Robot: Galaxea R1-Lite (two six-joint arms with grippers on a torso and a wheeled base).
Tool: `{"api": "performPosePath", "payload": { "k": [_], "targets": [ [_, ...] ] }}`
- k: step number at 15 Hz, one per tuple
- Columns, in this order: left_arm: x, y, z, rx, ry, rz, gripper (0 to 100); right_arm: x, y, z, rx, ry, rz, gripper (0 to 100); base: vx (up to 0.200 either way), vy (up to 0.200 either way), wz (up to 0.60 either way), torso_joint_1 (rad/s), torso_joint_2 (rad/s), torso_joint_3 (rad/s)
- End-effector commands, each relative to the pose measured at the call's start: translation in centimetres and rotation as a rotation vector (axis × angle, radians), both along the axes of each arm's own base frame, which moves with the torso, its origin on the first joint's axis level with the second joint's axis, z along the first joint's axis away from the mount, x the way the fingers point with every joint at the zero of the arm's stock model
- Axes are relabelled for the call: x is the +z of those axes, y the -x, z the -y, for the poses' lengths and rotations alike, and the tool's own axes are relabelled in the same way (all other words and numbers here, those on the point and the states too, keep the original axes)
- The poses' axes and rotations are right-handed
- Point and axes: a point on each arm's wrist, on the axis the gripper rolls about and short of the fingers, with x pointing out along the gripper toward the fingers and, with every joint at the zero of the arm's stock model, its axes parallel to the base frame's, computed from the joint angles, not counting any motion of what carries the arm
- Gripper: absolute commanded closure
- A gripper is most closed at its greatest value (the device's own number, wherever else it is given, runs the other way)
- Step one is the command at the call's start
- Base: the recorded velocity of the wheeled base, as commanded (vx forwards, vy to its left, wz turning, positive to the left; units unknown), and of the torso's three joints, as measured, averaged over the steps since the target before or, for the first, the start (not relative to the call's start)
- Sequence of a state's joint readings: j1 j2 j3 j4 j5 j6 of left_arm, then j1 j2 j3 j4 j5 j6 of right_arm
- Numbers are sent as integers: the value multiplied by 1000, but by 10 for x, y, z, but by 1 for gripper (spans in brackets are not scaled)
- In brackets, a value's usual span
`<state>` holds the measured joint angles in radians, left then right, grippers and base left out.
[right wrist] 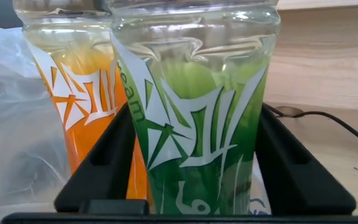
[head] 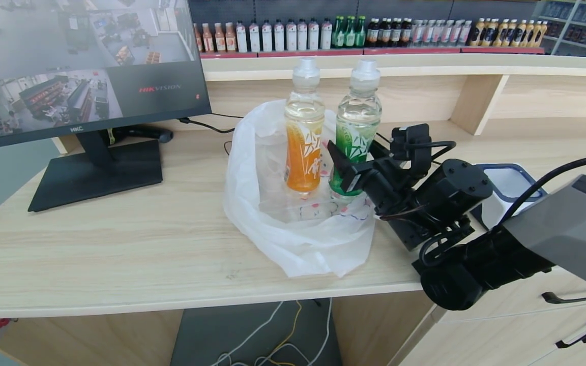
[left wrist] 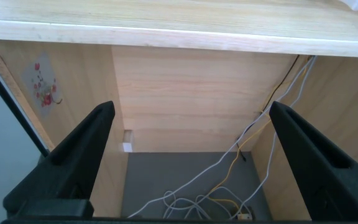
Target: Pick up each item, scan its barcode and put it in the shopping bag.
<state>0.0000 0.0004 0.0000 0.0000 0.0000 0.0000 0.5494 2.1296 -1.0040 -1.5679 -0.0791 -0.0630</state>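
Green bottle (head: 356, 117): upright in the open white shopping bag (head: 298, 244) on the wooden table (head: 120, 244), just beside an orange bottle (head: 303, 147) that also stands in the bag. Both caps on.
Right gripper (head: 341, 160): opening around the green bottle low down, one finger (right wrist: 104, 162) on each flank. From the head camera the far finger is hidden behind the bottle, and the near one covers part of the label.
Labels: white leaf pattern on both. Lettering on the green one is cut off at the curve, not legible.
Bottle bases blurred through the bag film.
Left gripper (left wrist: 191, 109): below the table edge, jaws apart, nothing between them. Loose cables (left wrist: 229, 186) lie beyond.
Blue-rimmed white object (head: 514, 185): half hidden by the right arm, kind unclear.
Monitor (head: 79, 61): at the table's left, showing camera feeds.
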Motion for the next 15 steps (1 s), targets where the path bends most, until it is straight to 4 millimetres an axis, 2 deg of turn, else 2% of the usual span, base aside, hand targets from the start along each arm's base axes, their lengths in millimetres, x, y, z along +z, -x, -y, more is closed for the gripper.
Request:
{"api": "performPosePath", "payload": {
  "k": [1, 9, 12, 15],
  "targets": [
    [0, 0, 0, 0, 0, 0, 0, -1, -1, 0, -1, 1, 0, 0, 0, 0, 0, 0, 0, 0],
    [0, 0, 0, 0, 0, 0, 0, 3, 1, 1, 6, -18, 2, 0, 0, 0, 0, 0, 0, 0],
    [0, 0, 0, -2, 0, 0, 0, 8, 6, 6, 1, -20, 5, 0, 0, 0, 0, 0, 0, 0],
    [0, 0, 0, 0, 0, 0, 0, 22, 22, 15, 2, -26, 19, 0, 0, 0, 0, 0, 0, 0]
  ]
}}
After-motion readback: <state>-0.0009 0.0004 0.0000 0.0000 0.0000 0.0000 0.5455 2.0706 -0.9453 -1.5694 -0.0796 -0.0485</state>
